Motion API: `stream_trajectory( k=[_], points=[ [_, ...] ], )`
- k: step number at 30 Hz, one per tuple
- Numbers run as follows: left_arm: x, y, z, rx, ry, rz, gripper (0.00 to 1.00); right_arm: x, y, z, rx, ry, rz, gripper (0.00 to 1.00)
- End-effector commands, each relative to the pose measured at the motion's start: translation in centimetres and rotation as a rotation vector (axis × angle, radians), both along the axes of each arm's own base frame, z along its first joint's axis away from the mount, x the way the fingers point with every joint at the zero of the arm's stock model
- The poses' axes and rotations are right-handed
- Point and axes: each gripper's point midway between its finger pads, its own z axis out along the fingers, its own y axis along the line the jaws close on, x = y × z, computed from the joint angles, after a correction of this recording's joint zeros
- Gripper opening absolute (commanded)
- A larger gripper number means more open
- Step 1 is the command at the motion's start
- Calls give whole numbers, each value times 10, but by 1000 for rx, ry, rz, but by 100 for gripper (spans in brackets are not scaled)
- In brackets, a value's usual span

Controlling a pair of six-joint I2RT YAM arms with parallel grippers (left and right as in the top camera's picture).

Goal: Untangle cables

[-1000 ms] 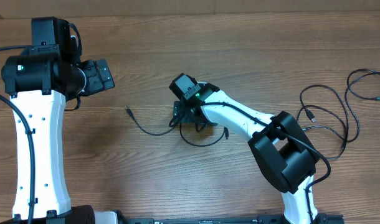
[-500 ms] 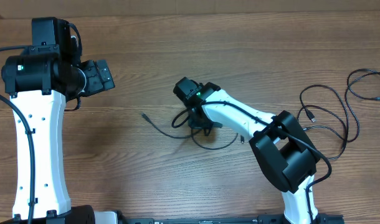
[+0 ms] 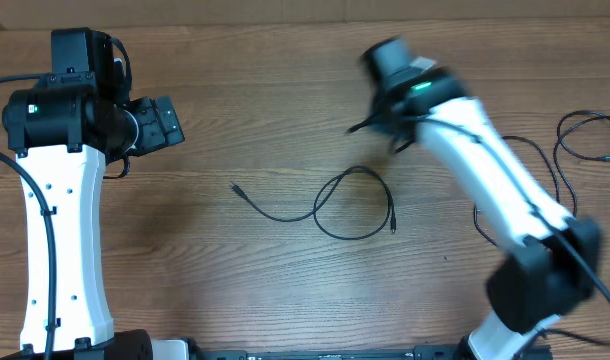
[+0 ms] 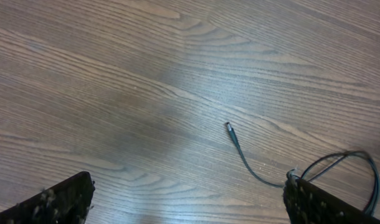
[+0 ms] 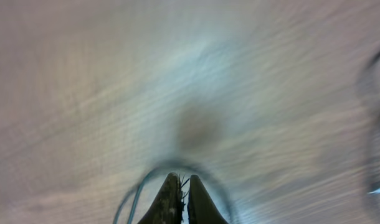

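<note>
Overhead: looped cable (image 3: 360, 169) mid-table, open tabletop (image 3: 285, 110) on every side

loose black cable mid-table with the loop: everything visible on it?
The thin black flexible cable lies slack and flat on the wooden table, apart from the cords at the right edge. One small plug end points left; the cord runs right, crosses itself once into an open loop and ends in a second plug. No knot shows. Neither claw touches it: the open left claw faces its left plug; the blurred right claw is shut and empty.
</note>
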Motion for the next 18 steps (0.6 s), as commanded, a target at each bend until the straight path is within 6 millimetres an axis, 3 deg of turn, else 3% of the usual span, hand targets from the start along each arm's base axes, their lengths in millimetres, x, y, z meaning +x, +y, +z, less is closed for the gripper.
stream_trajectory(
  k=[1, 5, 7, 9, 11, 12, 15, 18],
  points=[
    [0, -4, 10, -1, -31, -26, 97, 4, -31, 49, 28, -82, 33, 4],
    [1, -5, 10, -2, -31, -26, 97, -16, -18, 44, 252, 24, 75, 17],
    [1, -5, 10, -2, -32, -26, 97, -24, -6, 37, 316, 69, 99, 30],
    [0, -5, 10, -2, -31, -27, 97, -32, 15, 32, 381, 106, 148, 56],
    [0, -4, 10, -1, -31, -26, 97, -36, 35, 29, 433, 117, 194, 92],
    [0, -4, 10, -1, -31, -26, 97, -36, 44, 29, 456, 117, 211, 100],
    [0, -5, 9, -2, -29, -28, 97, -34, 69, 33, 506, 93, 246, 100],
    [-1, -5, 9, -2, -25, -28, 97, -31, 74, 26, 461, 85, 184, 100]
  ],
)
